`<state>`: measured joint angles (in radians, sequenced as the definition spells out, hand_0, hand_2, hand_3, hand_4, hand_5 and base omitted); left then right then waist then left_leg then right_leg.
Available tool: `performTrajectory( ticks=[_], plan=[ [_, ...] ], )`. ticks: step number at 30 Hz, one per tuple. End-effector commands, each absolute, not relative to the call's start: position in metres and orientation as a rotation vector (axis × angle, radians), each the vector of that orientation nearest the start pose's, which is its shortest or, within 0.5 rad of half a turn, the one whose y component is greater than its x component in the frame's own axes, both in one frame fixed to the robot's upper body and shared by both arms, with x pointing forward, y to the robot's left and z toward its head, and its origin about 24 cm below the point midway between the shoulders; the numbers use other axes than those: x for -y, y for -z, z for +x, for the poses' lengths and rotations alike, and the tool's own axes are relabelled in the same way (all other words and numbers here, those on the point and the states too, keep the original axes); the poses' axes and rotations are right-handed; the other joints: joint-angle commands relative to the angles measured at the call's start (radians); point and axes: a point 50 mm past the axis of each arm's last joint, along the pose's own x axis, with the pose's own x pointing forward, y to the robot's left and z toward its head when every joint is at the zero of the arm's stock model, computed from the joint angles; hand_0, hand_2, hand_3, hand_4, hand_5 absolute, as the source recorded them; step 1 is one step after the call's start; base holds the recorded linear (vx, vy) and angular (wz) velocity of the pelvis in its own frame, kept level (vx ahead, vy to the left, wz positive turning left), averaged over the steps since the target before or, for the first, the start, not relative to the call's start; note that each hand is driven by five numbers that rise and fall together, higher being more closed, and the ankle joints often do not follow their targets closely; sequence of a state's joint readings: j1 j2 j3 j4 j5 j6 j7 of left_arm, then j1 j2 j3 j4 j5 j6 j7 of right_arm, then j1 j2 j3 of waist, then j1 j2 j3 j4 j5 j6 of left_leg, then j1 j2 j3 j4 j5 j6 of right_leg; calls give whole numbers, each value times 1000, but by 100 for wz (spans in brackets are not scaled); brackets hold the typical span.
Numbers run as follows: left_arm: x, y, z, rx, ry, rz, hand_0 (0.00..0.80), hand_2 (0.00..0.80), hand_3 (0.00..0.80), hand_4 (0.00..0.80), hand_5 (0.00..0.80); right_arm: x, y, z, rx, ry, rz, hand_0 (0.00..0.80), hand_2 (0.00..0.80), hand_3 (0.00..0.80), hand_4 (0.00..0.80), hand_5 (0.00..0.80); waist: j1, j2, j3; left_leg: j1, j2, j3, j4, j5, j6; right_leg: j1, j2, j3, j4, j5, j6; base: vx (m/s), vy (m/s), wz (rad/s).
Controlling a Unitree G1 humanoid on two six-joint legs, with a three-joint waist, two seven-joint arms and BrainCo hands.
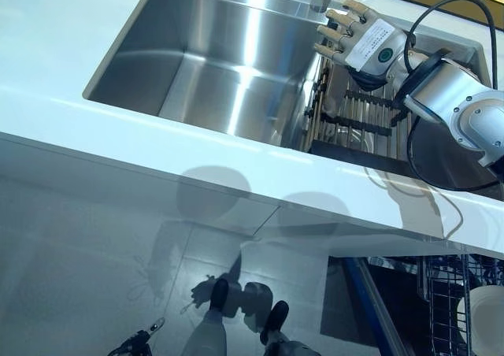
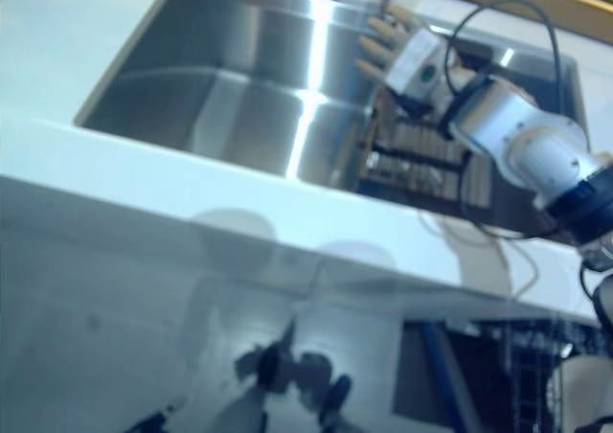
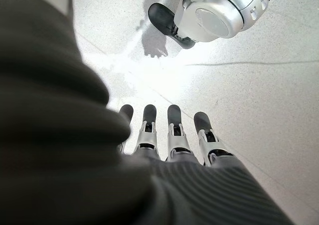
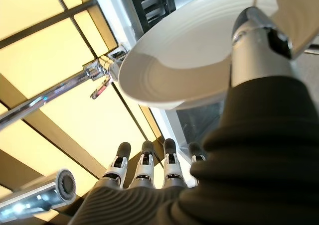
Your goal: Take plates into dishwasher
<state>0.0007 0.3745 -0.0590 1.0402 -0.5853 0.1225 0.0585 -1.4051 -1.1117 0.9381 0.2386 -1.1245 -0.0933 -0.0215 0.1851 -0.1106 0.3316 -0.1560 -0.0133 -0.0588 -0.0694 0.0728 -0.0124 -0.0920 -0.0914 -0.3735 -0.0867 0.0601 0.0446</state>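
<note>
Item: white plate (image 4: 184, 60), seen only in my right wrist view, lying just off the thumb side of my right hand (image 1: 356, 35), rim towards the thumb; whether the thumb pinches it I cannot tell, the fingers (image 4: 144, 165) straight. Hand sits over the drying rack (image 1: 358, 116) at the sink's (image 1: 213, 64) right end. Dishwasher basket (image 1: 453, 301) below the counter's (image 1: 118, 127) right end. Left hand (image 3: 169, 135) hangs relaxed, empty, far off; right is nearer.

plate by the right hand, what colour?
White, plain, with faint concentric ridges; the plate shows best in the right wrist view.
</note>
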Motion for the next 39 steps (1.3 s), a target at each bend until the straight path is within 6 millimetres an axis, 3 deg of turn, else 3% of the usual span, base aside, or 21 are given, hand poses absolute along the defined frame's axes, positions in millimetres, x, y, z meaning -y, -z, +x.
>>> performTrajectory(
  ticks=[1,8,9,11,12,14,15,17,27,39],
  plan=[
    [-294,133,108,-1088,-521,-164,0,0,0,0,0,152,-373,330,887,299,-2648,0,0,0,0,0,36,-6,6,-19,-11,-13,-18,-68,32,24,19,-31,-1,-65,37,0,0,0],
    [-293,133,108,-1081,-526,-178,0,0,0,0,0,148,-370,333,845,279,-2762,0,0,0,0,0,42,-10,10,-26,-12,-16,-18,-66,32,20,18,-37,-1,-63,38,-1,4,1],
    [-293,133,108,-1078,-529,-183,0,0,0,0,0,148,-369,333,826,270,-2780,47,47,47,47,47,42,-10,10,-26,-12,-16,-18,-65,32,19,18,-38,-1,-63,38,0,0,0],
    [-293,133,107,-1077,-532,-189,0,0,0,0,0,147,-367,334,797,250,-2808,235,235,235,235,235,43,-10,11,-27,-12,-16,-18,-65,32,18,18,-37,-1,-63,38,0,0,0],
    [-293,133,107,-1077,-534,-195,0,0,0,0,0,149,-365,336,762,223,-2832,260,260,260,260,260,45,-10,11,-28,-12,-15,-18,-64,31,18,18,-36,-1,-63,38,-8,31,0],
    [-293,133,106,-1074,-540,-200,0,0,0,0,0,152,-358,340,683,161,-2872,424,424,424,424,424,50,-12,14,-26,-11,-12,-18,-66,31,20,19,-35,-1,-63,38,0,0,0],
    [-293,133,106,-1074,-541,-200,0,0,0,0,0,153,-357,340,671,154,-2876,458,458,458,458,458,50,-12,14,-26,-11,-12,-18,-66,31,20,19,-35,-1,-63,38,0,0,0],
    [-295,133,104,-1075,-549,-203,0,0,0,0,0,158,-352,344,582,119,-2903,800,800,800,800,800,53,-17,15,-25,-9,-12,-18,-65,29,21,19,-39,-1,-62,39,0,0,0],
    [-293,133,105,-1069,-553,-212,0,0,0,0,0,179,-344,361,399,189,-2895,800,800,800,800,800,59,-12,15,-19,-4,-8,-18,-72,24,26,21,-34,-1,-66,41,0,0,0],
    [-294,134,99,-1073,-554,-190,0,0,0,0,0,203,-376,353,398,421,-2742,800,800,800,800,800,43,-23,-30,-2,-9,-1,-18,-69,27,40,17,-33,-1,-62,45,-7,0,0]
  ],
)
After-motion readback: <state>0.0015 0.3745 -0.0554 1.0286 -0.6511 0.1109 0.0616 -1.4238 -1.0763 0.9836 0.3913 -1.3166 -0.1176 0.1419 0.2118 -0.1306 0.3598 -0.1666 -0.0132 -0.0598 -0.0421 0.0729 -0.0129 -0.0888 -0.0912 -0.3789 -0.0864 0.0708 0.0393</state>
